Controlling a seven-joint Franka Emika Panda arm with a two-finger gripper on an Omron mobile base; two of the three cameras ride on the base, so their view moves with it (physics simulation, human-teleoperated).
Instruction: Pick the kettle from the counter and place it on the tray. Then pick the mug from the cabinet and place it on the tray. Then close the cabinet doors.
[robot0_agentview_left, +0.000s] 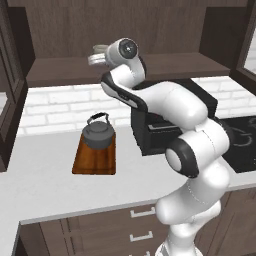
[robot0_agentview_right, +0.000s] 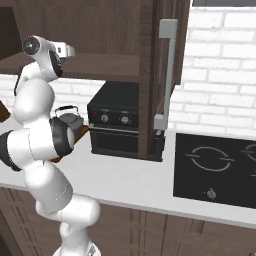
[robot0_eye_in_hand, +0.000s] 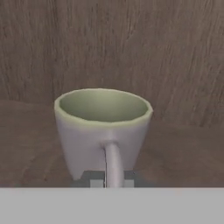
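Note:
The mug (robot0_eye_in_hand: 103, 127), pale grey-white with a greenish inside, stands on the cabinet (robot0_agentview_left: 65, 72) shelf with its handle turned toward the hand. My gripper (robot0_eye_in_hand: 112, 179) is shut on that handle, a dark fingertip on each side of it. In the left base view the mug (robot0_agentview_left: 96, 54) peeks out left of the hand, which reaches into the cabinet. The dark grey kettle (robot0_agentview_left: 98, 131) sits upright on the far end of the reddish-brown tray (robot0_agentview_left: 94, 161) on the counter (robot0_agentview_left: 45, 185). A cabinet door (robot0_agentview_right: 156, 75) with a grey bar handle hangs open.
A black countertop oven (robot0_agentview_left: 160, 135) stands right of the tray, under the shelf. A black cooktop (robot0_agentview_right: 215, 167) lies in the counter at the right. Another open door (robot0_agentview_left: 9, 100) stands at the left edge. The tray's near half is bare.

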